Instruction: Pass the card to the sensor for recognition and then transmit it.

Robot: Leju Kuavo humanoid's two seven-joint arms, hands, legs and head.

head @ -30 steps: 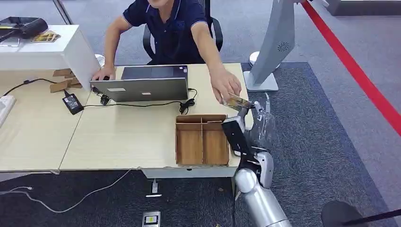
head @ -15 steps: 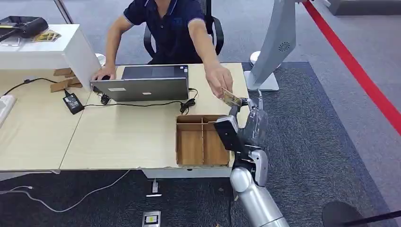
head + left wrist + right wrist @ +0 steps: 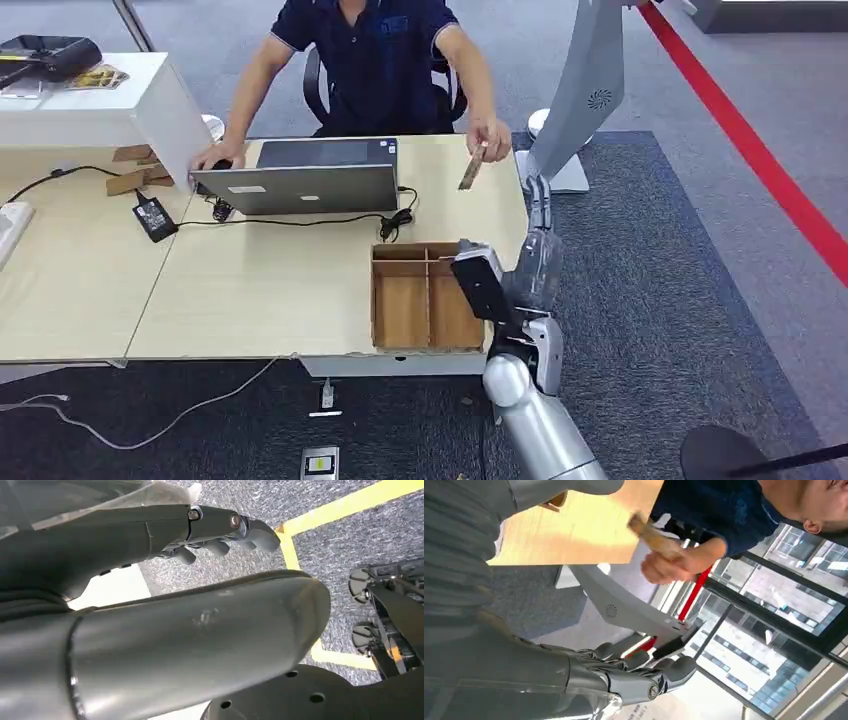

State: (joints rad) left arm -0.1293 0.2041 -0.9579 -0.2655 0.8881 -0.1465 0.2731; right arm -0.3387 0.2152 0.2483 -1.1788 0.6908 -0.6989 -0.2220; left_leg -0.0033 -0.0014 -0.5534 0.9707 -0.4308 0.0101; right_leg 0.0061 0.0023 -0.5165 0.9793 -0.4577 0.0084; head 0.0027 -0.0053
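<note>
The card (image 3: 472,168) is pinched in a person's hand (image 3: 490,138) above the far right part of the desk, tilted on edge; the right wrist view shows the card (image 3: 649,534) in that same hand, clear of me. My right hand (image 3: 538,222) is raised beside the desk's right edge, fingers (image 3: 644,677) stretched out with nothing in them, a short way below the card. The grey sensor stand (image 3: 585,95) rises just right of the hand. My left hand (image 3: 210,527) hangs over grey carpet, its fingers loosely extended and holding nothing.
A wooden divided tray (image 3: 428,296) sits at the desk's front right, next to my right forearm. An open laptop (image 3: 300,182) with cables and a power adapter (image 3: 153,217) lies mid-desk. The seated person (image 3: 375,60) leans over the far edge. A red floor line (image 3: 740,130) runs on the right.
The person has taken the card out of my right hand and lifted it away toward the far side. My right hand now stands empty with its fingers straightened.
</note>
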